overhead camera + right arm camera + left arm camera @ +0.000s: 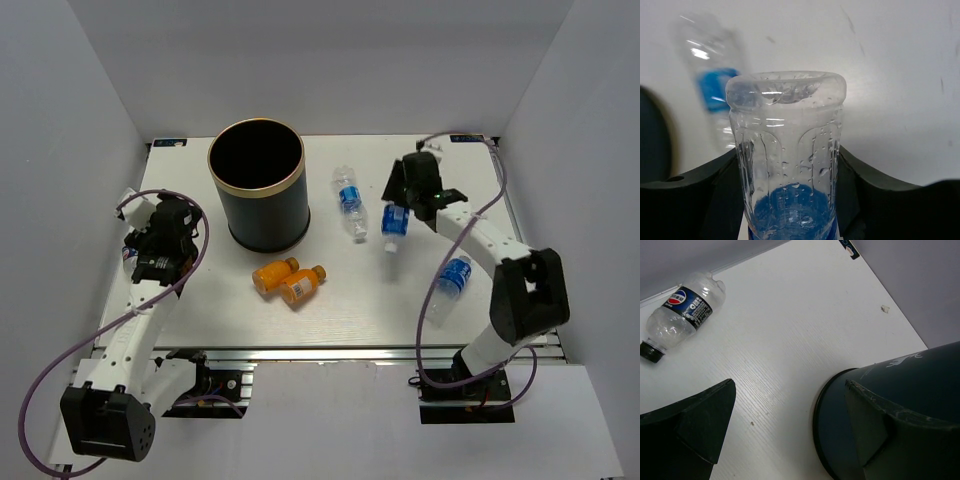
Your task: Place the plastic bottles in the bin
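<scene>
Right gripper (400, 208) pinching water bottle (393, 228), fingers (695, 200) pressed on both flanks. I hold it above 2 o'clock on table (220, 320). Second water bottle (350, 203) lies just at its 9 o'clock. Third water bottle (453, 277) at its 4 o'clock, by right arm. Two orange bottles (274, 275) side by side at 6 o'clock of bin (256, 185). Bin upright at table's 11 o'clock. Left gripper (790, 385) spread wide, nothing between, bin wall beside one finger. I also see dark-label bottle (682, 315) lying flat in left wrist view.
</scene>
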Tool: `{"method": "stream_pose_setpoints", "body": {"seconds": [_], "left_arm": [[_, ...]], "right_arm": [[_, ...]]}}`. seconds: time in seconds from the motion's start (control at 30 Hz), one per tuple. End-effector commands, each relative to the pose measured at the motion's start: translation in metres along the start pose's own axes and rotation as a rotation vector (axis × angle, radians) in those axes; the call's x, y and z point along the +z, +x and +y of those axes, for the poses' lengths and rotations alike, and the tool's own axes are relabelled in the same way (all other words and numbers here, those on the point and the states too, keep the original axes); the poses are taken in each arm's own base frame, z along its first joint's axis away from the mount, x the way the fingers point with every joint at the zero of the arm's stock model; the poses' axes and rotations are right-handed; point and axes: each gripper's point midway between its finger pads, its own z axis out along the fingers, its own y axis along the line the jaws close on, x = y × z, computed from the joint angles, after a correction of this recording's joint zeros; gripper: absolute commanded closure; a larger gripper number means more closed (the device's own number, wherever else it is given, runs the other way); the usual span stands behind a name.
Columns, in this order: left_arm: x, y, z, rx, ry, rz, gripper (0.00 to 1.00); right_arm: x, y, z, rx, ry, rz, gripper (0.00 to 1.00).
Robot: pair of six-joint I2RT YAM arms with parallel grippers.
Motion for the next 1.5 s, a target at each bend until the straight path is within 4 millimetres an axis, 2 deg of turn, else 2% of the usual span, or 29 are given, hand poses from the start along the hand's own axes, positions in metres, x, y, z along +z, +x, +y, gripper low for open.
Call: {"method": "stream_pose_setpoints", "body": {"seconds": [0.0, 0.07, 0.13, 0.27, 0.3, 0.33, 0.37, 0.4, 0.43, 0.47, 0.5, 0.53, 0.57, 0.6, 0.63, 0.73, 0.77, 0.9, 1.03, 1.1, 1.13, 1.2, 1.23, 1.3, 1.33, 1.37, 1.4, 1.43, 1.47], "left_arm": [[0.002, 0.003, -0.006, -0.004, 0.032, 0.015, 0.02], [0.005, 0.007, -0.006, 0.007, 0.022, 0.023, 0.02], [0.008, 0.010, -0.005, 0.002, 0.019, 0.027, 0.02], [0.014, 0.018, -0.007, 0.020, 0.023, 0.065, 0.02], [0.015, 0.018, -0.005, 0.023, 0.016, 0.064, 0.02], [0.016, 0.018, -0.003, 0.026, 0.006, 0.065, 0.02], [0.017, 0.018, -0.001, 0.026, 0.000, 0.067, 0.02], [0.018, 0.020, 0.000, 0.029, -0.001, 0.071, 0.02], [0.019, 0.020, 0.001, 0.026, -0.003, 0.073, 0.02], [0.020, 0.021, 0.002, 0.025, -0.005, 0.075, 0.02], [0.021, 0.021, 0.003, 0.021, -0.007, 0.078, 0.02], [0.022, 0.022, 0.003, 0.019, -0.006, 0.082, 0.02], [0.023, 0.023, 0.003, 0.021, -0.002, 0.085, 0.02], [0.025, 0.025, 0.005, 0.024, -0.007, 0.094, 0.02], [0.025, 0.023, 0.005, 0.023, -0.009, 0.093, 0.02], [0.030, 0.019, 0.019, 0.037, -0.077, 0.076, 0.02], [0.031, 0.019, 0.024, 0.032, -0.094, 0.073, 0.02], [0.040, 0.015, 0.034, 0.010, -0.123, 0.090, 0.02], [0.047, 0.010, 0.044, 0.018, -0.178, 0.081, 0.02], [0.053, 0.001, 0.051, 0.009, -0.213, 0.064, 0.02], [0.056, -0.001, 0.055, 0.035, -0.224, 0.065, 0.02], [0.066, -0.012, 0.066, 0.047, -0.278, 0.062, 0.02], [0.070, -0.016, 0.069, 0.096, -0.283, 0.068, 0.02], [0.088, -0.019, 0.078, 0.137, -0.295, 0.087, 0.02], [0.096, -0.021, 0.078, 0.177, -0.273, 0.096, 0.02], [0.103, -0.021, 0.084, 0.176, -0.280, 0.108, 0.02], [0.116, -0.015, 0.100, 0.167, -0.318, 0.147, 0.02], [0.123, -0.017, 0.103, 0.148, -0.324, 0.167, 0.02], [0.129, -0.015, 0.109, 0.123, -0.336, 0.194, 0.02]], "right_arm": [[-0.081, -0.113, 0.081, -0.099, -0.349, -0.332, 0.52], [-0.122, -0.147, 0.121, -0.223, -0.514, -0.461, 0.53], [-0.171, -0.161, 0.176, -0.320, -0.731, -0.583, 0.54], [-0.282, -0.194, 0.260, -0.501, -1.018, -1.075, 0.53], [-0.294, -0.201, 0.268, -0.487, -1.044, -1.146, 0.52], [-0.285, -0.198, 0.283, -0.491, -1.067, -1.168, 0.52], [-0.311, -0.213, 0.293, -0.475, -1.116, -1.254, 0.52], [-0.318, -0.220, 0.300, -0.456, -1.143, -1.287, 0.52], [-0.295, -0.216, 0.317, -0.450, -1.161, -1.261, 0.51], [-0.294, -0.218, 0.328, -0.421, -1.206, -1.245, 0.51], [-0.322, -0.229, 0.336, -0.420, -1.271, -1.322, 0.48], [-0.319, -0.227, 0.345, -0.421, -1.293, -1.338, 0.48], [-0.293, -0.211, 0.363, -0.433, -1.305, -1.317, 0.51], [-0.303, -0.219, 0.367, -0.419, -1.310, -1.368, 0.53], [-0.278, -0.207, 0.381, -0.433, -1.305, -1.329, 0.52], [-0.259, -0.191, 0.396, -0.440, -1.301, -1.284, 0.43], [-0.257, -0.187, 0.398, -0.438, -1.298, -1.283, 0.31], [-0.248, -0.185, 0.396, -0.455, -1.252, -1.268, 0.11], [-0.271, -0.196, 0.388, -0.470, -1.245, -1.198, 0.11], [-0.267, -0.193, 0.385, -0.494, -1.219, -1.108, 0.11], [-0.283, -0.201, 0.377, -0.505, -1.207, -1.110, 0.11], [-0.266, -0.190, 0.364, -0.523, -1.132, -0.975, 0.11], [-0.286, -0.198, 0.348, -0.522, -1.113, -0.979, 0.11], [-0.258, -0.177, 0.325, -0.518, -1.018, -0.865, 0.11], [-0.275, -0.178, 0.304, -0.513, -0.989, -0.847, 0.11], [-0.269, -0.177, 0.287, -0.488, -0.935, -0.815, 0.11], [-0.240, -0.148, 0.270, -0.507, -0.891, -0.723, 0.11], [-0.261, -0.151, 0.250, -0.488, -0.891, -0.750, 0.11], [-0.257, -0.143, 0.237, -0.469, -0.883, -0.731, 0.11]]}}
